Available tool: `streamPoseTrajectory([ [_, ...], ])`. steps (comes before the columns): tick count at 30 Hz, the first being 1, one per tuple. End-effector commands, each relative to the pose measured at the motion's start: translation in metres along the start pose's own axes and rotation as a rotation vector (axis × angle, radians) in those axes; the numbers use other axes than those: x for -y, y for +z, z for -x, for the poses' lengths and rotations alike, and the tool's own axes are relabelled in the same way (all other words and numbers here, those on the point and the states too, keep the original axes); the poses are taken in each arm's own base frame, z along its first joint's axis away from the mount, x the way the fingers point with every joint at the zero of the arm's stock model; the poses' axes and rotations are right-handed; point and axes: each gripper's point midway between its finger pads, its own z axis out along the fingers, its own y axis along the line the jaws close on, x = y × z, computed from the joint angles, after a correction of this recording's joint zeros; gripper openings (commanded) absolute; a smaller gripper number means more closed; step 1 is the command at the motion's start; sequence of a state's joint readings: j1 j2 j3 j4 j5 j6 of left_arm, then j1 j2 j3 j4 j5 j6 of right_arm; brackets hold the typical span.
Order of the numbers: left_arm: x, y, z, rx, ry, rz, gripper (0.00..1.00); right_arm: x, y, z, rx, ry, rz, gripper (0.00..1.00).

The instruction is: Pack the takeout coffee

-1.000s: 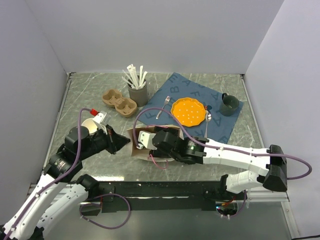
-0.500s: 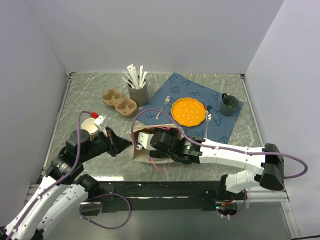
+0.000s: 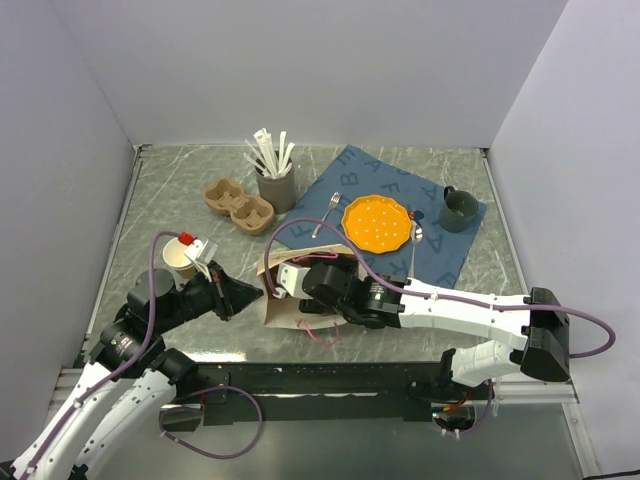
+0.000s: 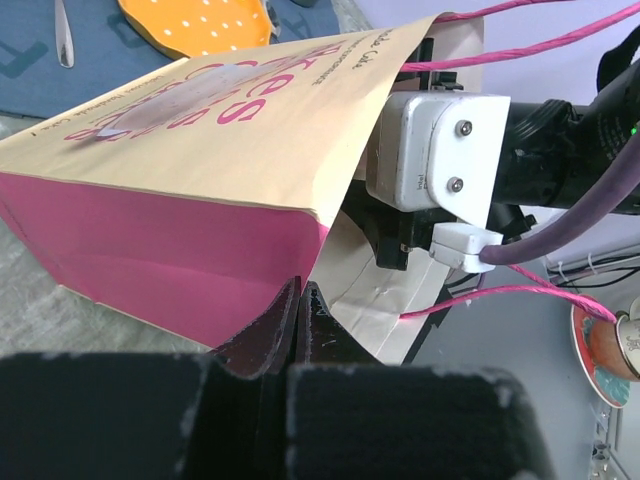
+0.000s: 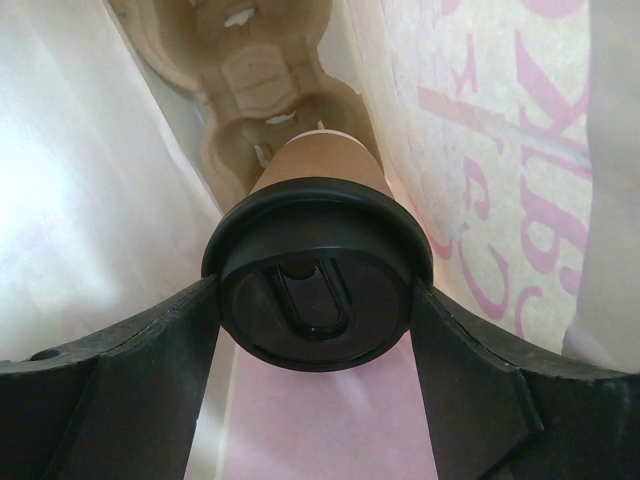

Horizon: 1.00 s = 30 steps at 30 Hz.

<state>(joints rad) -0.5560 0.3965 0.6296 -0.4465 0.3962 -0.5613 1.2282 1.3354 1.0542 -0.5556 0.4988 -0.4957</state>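
Observation:
The takeout coffee, a kraft cup with a black sip lid, sits between my right gripper's fingers inside the paper bag. The fingers press the lid on both sides. A moulded cup carrier lies deeper in the bag. In the top view the kraft and pink bag lies near the table's front. My right wrist reaches into its mouth, so the cup is hidden there. My left gripper is shut on the bag's lower rim, to the bag's left in the top view.
A lidless paper cup stands left of the bag. Another cup carrier and a grey holder of sticks stand at the back. A blue cloth on the right carries an orange plate, cutlery and a green mug.
My left arm has barely moved at the bag's rim. My right gripper stays in the bag.

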Motion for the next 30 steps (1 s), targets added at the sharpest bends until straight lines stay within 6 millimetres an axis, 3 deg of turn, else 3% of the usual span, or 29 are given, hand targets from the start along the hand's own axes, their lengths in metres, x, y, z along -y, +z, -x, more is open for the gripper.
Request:
streamPoseTrajectory([
  [1, 0.006, 0.003, 0.002, 0.004, 0.018, -0.038, 0.01, 0.010, -0.004, 0.020, 0.089, 0.055, -0.007, 0.42],
  [6, 0.006, 0.002, 0.002, 0.004, 0.018, -0.037, 0.01, 0.002, 0.002, 0.016, 0.067, 0.053, 0.019, 0.42],
  [18, 0.006, 0.002, 0.001, -0.002, 0.015, -0.039, 0.01, 0.010, 0.020, 0.015, 0.050, 0.091, -0.027, 0.42],
  [30, 0.005, 0.003, -0.001, -0.007, 0.007, -0.032, 0.01, 0.006, 0.024, 0.022, 0.082, 0.141, 0.016, 0.41],
])
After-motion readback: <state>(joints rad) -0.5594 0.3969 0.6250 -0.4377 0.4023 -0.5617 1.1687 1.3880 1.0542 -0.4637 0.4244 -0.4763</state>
